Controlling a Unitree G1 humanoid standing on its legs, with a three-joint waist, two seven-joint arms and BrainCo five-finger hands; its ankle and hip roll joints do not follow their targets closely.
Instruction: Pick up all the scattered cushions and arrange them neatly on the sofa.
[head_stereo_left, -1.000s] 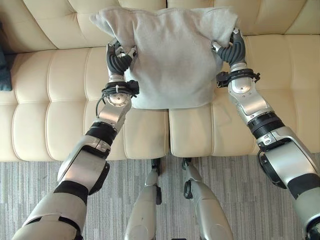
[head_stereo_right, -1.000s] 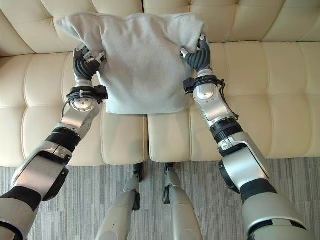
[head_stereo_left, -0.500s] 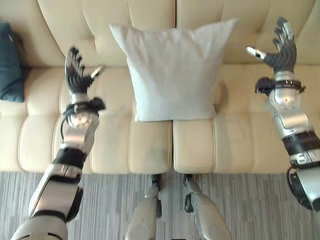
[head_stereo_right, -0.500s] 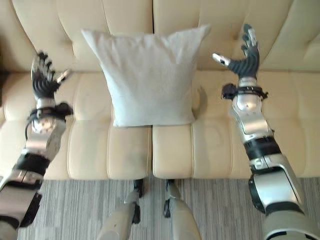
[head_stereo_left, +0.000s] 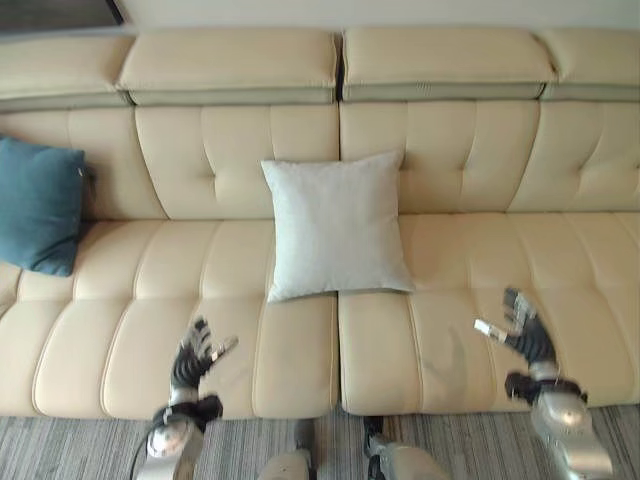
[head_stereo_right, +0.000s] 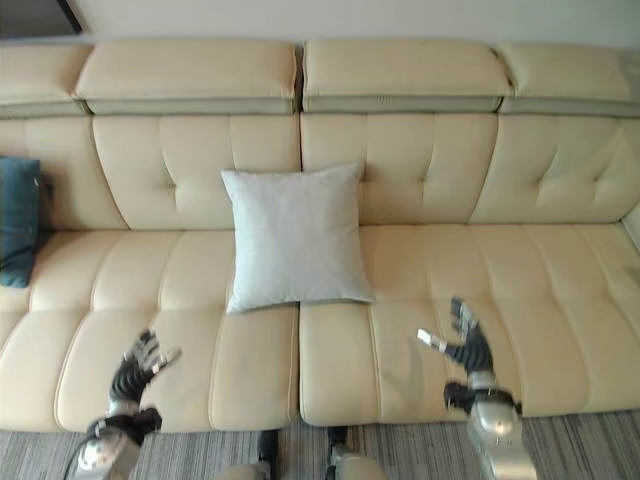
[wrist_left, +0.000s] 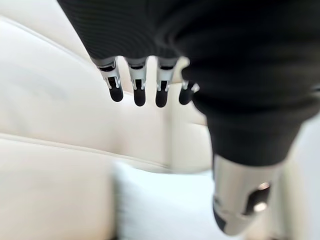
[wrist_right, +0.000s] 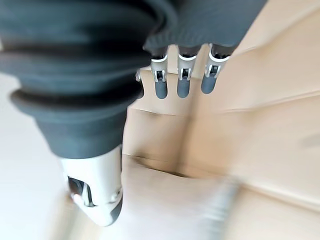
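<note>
Both hands hang open and empty over the sofa's front edge, left hand and right hand well apart. Between and beyond them, a grey cushion leans upright against the backrest; a blue cushion sits far left, with bare seat between.

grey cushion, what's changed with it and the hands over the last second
Both hands let go of the grey cushion and drew back: left hand and right hand now hang open by the sofa's front edge. The cushion stays propped against the backrest, the blue cushion at the left end.
</note>
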